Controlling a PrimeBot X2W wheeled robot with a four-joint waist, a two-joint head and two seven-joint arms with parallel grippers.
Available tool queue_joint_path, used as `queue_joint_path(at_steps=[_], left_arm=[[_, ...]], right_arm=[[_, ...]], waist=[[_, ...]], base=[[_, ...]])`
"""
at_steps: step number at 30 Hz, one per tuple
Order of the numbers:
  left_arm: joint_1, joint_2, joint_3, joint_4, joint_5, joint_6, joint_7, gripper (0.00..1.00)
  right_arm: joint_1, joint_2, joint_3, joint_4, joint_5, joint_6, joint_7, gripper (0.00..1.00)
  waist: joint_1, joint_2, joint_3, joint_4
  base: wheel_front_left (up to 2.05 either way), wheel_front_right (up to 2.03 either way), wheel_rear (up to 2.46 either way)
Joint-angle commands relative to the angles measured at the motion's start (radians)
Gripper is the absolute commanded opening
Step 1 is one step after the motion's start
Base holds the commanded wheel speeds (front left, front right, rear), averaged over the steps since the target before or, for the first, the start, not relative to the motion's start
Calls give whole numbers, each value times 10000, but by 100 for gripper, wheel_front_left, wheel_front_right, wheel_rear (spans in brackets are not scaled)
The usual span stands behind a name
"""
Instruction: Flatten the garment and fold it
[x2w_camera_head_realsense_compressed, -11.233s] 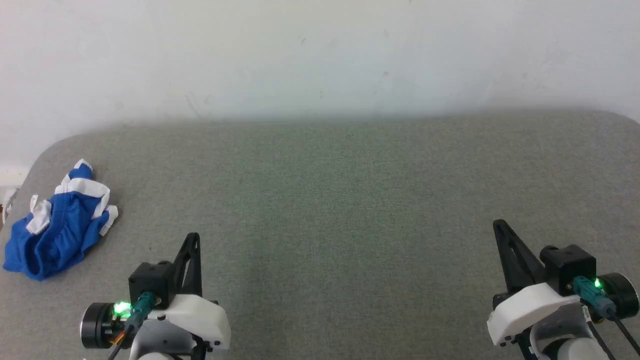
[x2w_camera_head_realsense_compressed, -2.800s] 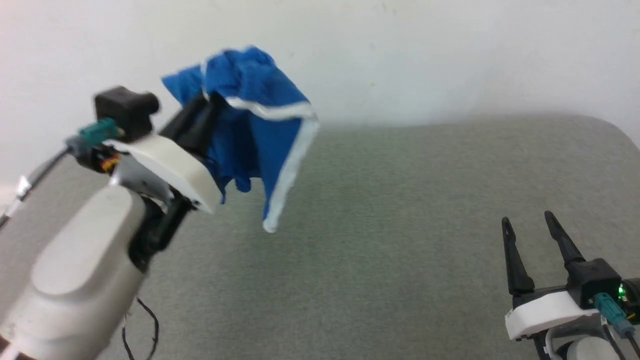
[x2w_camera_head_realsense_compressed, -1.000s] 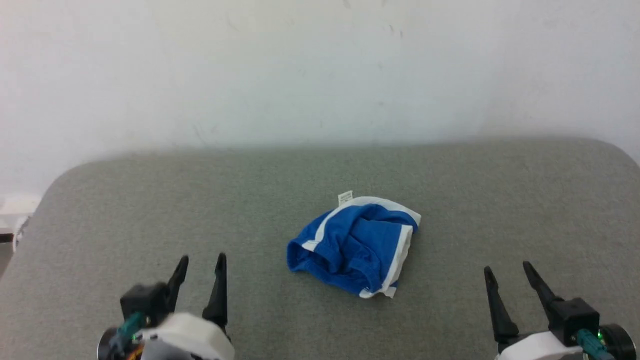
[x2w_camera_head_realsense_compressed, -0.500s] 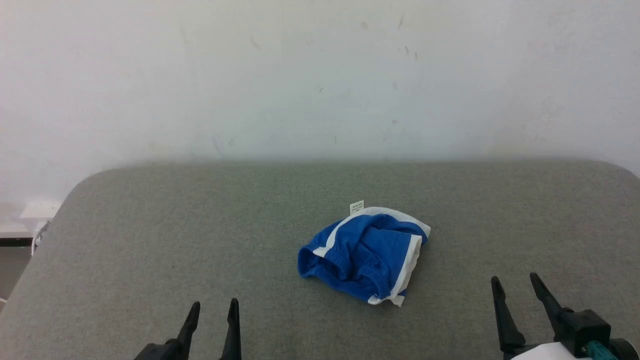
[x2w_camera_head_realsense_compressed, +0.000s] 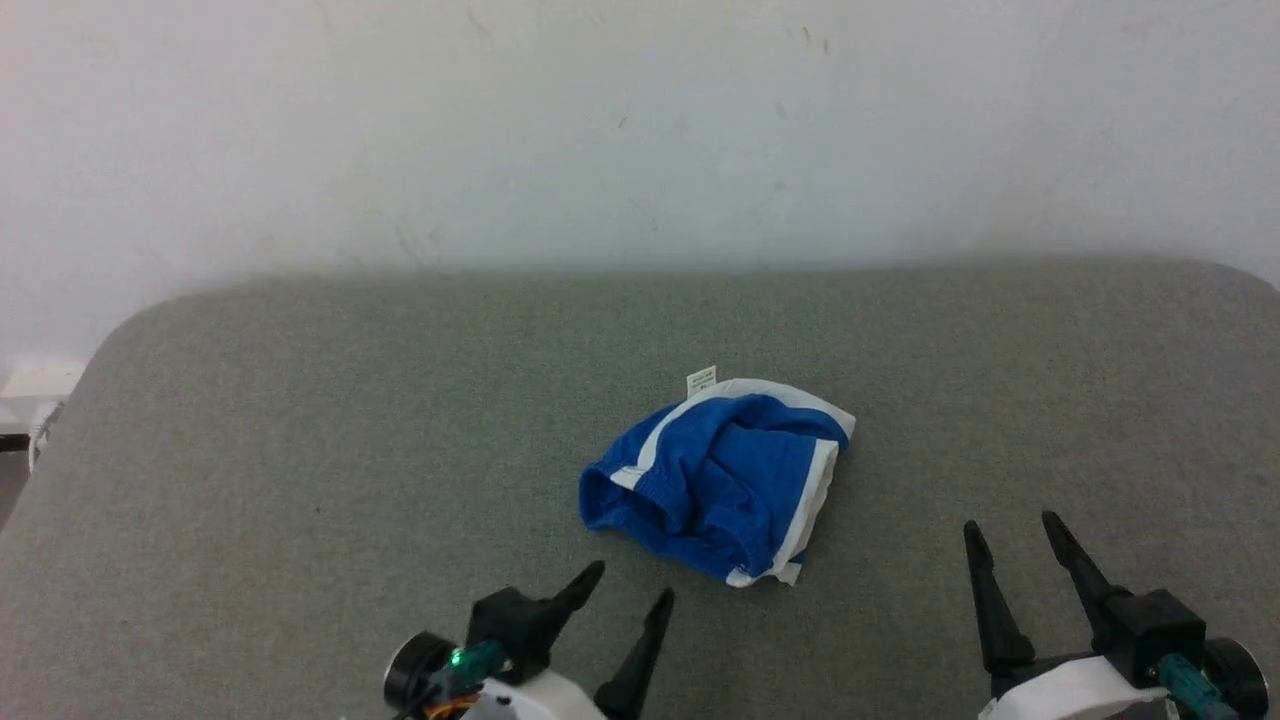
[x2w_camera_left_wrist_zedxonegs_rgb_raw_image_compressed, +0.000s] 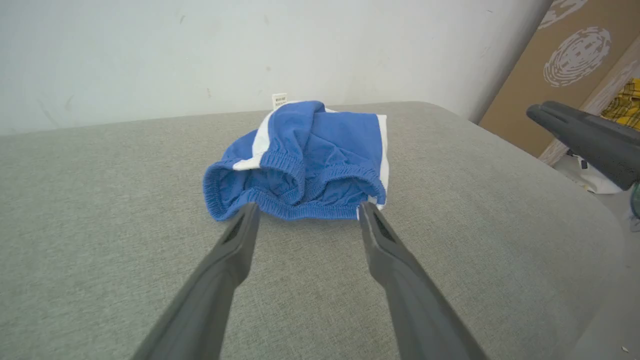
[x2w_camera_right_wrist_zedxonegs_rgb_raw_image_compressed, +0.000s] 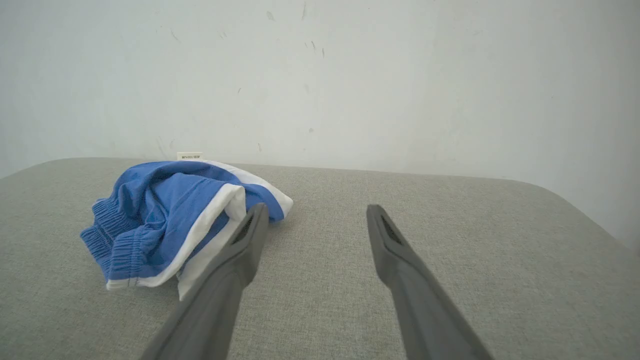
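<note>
Four dark fingers (x2w_camera_head_realsense_compressed: 990, 610) are mine, two to each gripper, and both pairs stand spread wide. My left gripper (x2w_camera_head_realsense_compressed: 634, 580) sits at the bottom centre of the head view, its tips aimed up and to the right at the one garment (x2w_camera_head_realsense_compressed: 715, 485) and just short of it. In the left wrist view those two tips frame the gathered blue waistband (x2w_camera_left_wrist_zedxonegs_rgb_raw_image_compressed: 300, 210), close to its hem; whether they touch it I cannot tell. My right gripper (x2w_camera_head_realsense_compressed: 1008, 522) is at the lower right of the head view, apart from the cloth, over the bare grey padded surface (x2w_camera_head_realsense_compressed: 300, 450).

The garment lies crumpled in a single heap at the middle of the head view, slightly right of centre. It is blue, with white trim along its upper edge and down its right side. One small white label (x2w_camera_head_realsense_compressed: 701, 380) sticks up at its top edge. A pale wall (x2w_camera_head_realsense_compressed: 640, 130) stands behind the surface. At the right edge of the left wrist view I see one brown cardboard sheet (x2w_camera_left_wrist_zedxonegs_rgb_raw_image_compressed: 575, 60) and one scrap of yellow checked cloth (x2w_camera_left_wrist_zedxonegs_rgb_raw_image_compressed: 625, 100).
</note>
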Motion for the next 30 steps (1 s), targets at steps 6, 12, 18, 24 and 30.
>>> queue_joint_path(at_steps=[6,12,18,24,30], left_arm=[[-1636,-42,-1300,-207,91,-366,2273,100],[-3220,269,-2301,103,94,-457,3689,100],[-4235,322,-2548,1032,362,-459,4242,100],[-4621,509,-2705,2076,618,-401,4451,100],[-4437,484,-2765,2443,152,-430,4101,0]], right_arm=[[-445,15,114,-49,-143,-9,-53,100],[-789,15,132,-75,-28,-9,-54,100],[-1035,15,174,-89,139,-9,-54,100],[-1189,15,181,-47,239,-9,-54,100],[-1172,15,217,128,223,-9,-54,100]], waist=[[-1,-1,1079,-639],[-1,-1,1822,-1145],[-1,-1,2418,-1507],[-1,-1,2652,-1577],[-1,-1,2341,-1180]], base=[[0,0,0],[0,0,0],[0,0,0],[0,0,0],[0,0,0]])
